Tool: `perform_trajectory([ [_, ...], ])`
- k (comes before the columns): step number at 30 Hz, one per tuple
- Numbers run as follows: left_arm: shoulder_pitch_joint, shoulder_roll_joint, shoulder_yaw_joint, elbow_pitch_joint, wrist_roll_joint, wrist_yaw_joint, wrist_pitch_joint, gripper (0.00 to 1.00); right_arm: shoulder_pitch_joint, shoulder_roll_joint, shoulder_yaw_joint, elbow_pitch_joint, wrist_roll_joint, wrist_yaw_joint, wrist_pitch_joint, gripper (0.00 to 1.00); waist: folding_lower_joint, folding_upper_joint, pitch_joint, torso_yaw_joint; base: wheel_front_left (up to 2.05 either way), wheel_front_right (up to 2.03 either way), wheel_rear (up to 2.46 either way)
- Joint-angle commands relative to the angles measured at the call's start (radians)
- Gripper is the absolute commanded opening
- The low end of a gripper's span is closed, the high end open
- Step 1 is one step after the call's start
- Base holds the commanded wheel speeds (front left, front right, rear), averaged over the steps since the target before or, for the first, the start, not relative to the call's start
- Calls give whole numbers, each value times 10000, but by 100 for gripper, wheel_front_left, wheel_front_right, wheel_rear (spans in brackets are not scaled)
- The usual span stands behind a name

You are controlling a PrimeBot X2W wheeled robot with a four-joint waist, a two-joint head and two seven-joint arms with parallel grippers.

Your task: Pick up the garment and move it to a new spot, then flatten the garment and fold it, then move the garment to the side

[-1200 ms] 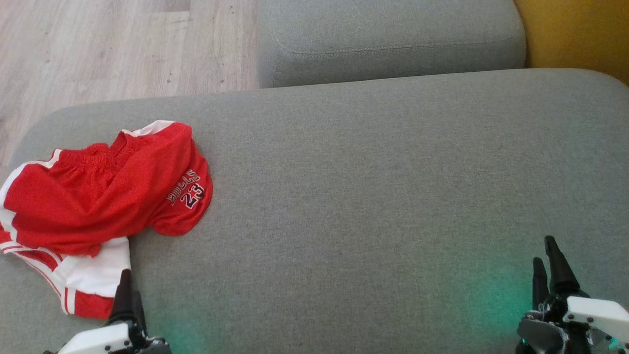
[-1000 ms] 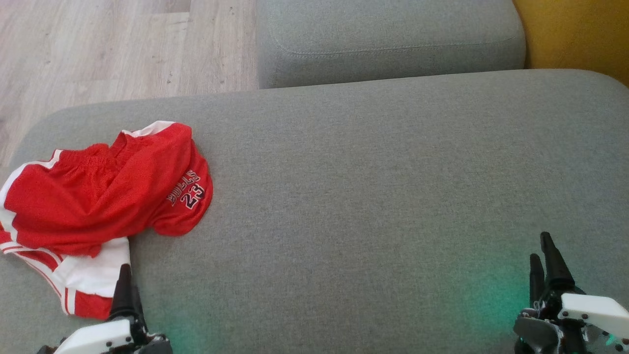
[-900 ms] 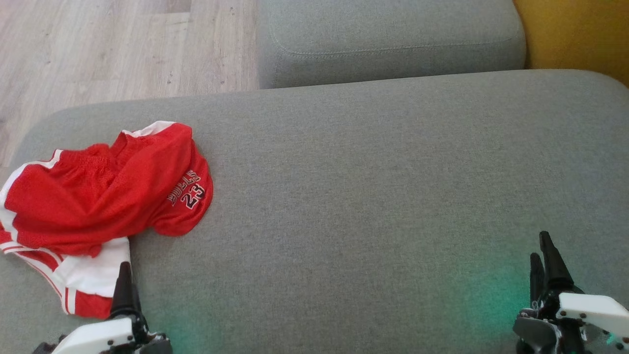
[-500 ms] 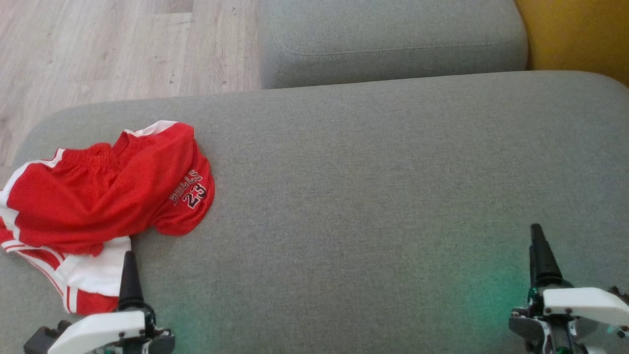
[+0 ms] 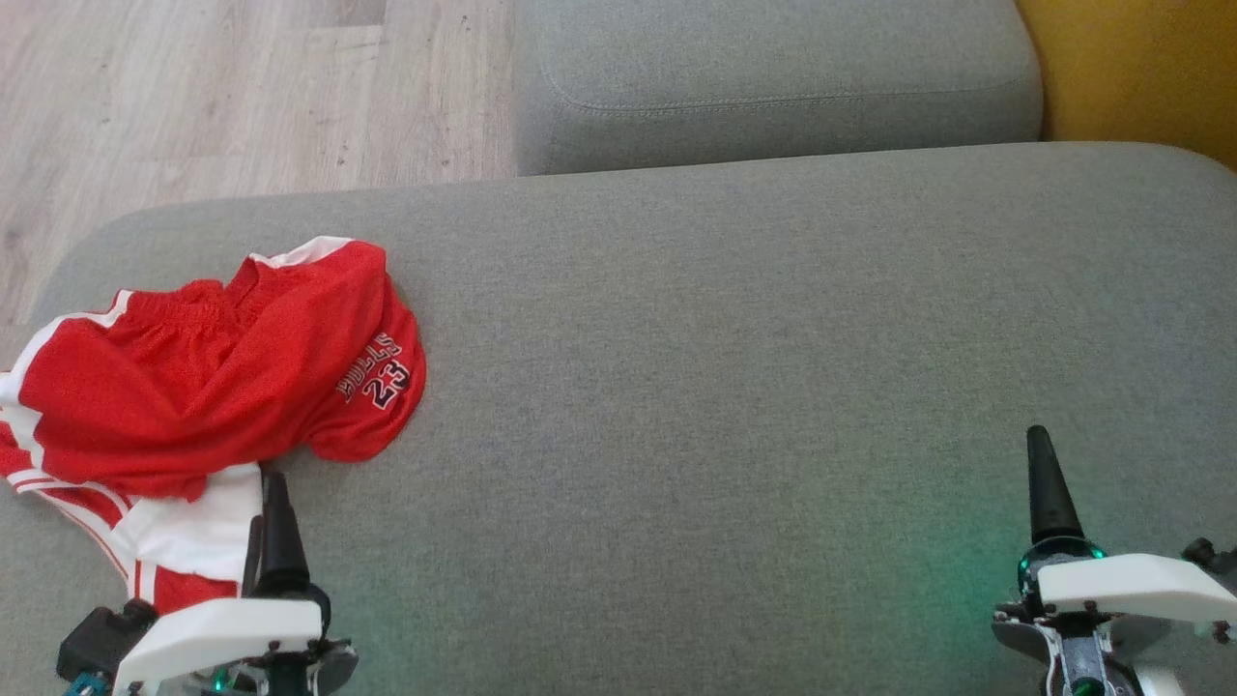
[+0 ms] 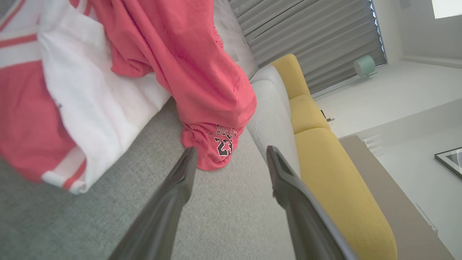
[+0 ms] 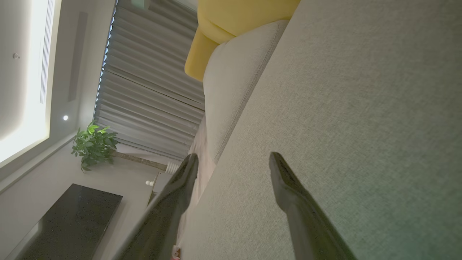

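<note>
1. Head view: shorts (image 5: 213,377), red with white trim, lie crumpled at 9 o'clock on the grey seat cushion (image 5: 725,387). One striped leg trails toward 7 o'clock.
2. Left gripper (image 5: 268,498) sits at 7 o'clock, its tips just beside the white panel (image 5: 198,536); cannot tell if they touch it. In the left wrist view its fingers (image 6: 180,180) are spread wide with nothing between them, and the printed hem (image 6: 222,144) is near the middle.
3. Right gripper (image 7: 234,156) is at 5 o'clock, well apart from the cloth, fingers spread over bare cushion.
4. Step in hand, as I read it: the first pick-up.
   - Set the left tips on a thick bunched fold rather than the single white layer.
   - Close fully before lifting, since the mesh will likely slip and drag.
   - The bare cushion toward 3 o'clock would suit as the new spot.
5. Containers: none in play; the cushion alone bears the shorts.
</note>
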Motion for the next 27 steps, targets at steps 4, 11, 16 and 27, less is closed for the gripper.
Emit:
perform_trajectory([
  [4, -193, 65, -31, -526, 693, 101, -225, 100, -347, -68, 229, -465, -712, -3, -213, 100, 0, 0, -12, 13, 0, 0, 0],
  [11, -154, 70, -196, -732, 1594, 201, -433, 100, -330, -73, 402, -598, -1606, -3, -419, 100, 0, 0, -29, 39, 0, 0, 0],
  [16, -133, 72, -299, -891, 2215, 303, -581, 100, -313, -76, 603, -712, -2221, -3, -567, 100, 0, 0, -33, 84, 0, 0, 0],
  [27, -66, 80, -597, -1162, 3670, 476, -937, 100, -295, -84, 918, -975, -3770, -4, -921, 100, 0, 0, -100, 155, 0, 0, 0],
])
